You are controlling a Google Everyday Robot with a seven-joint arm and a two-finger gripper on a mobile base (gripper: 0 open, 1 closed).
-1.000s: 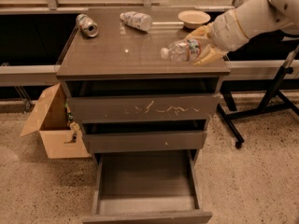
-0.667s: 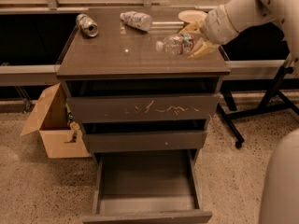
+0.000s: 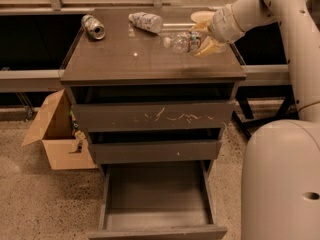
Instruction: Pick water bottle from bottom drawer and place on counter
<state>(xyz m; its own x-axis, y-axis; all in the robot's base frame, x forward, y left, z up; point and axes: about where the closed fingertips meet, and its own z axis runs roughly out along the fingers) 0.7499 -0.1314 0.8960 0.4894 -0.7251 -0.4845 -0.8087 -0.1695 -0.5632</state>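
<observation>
The water bottle (image 3: 181, 42), small and clear with a white cap and a red-and-green band, lies sideways in my gripper (image 3: 202, 40) just above the right part of the counter (image 3: 130, 59). The gripper is shut on the bottle, its cap pointing left. The bottom drawer (image 3: 157, 196) is pulled open below and shows nothing inside.
A silver-green can (image 3: 93, 26) lies at the counter's back left. A fatter bottle with a white-blue label (image 3: 145, 21) lies at the back middle. A pale plate (image 3: 201, 16) sits behind my gripper. An open cardboard box (image 3: 56, 131) stands on the floor at the left. My arm (image 3: 280, 179) fills the lower right.
My gripper has carried the water bottle left and back over the counter.
</observation>
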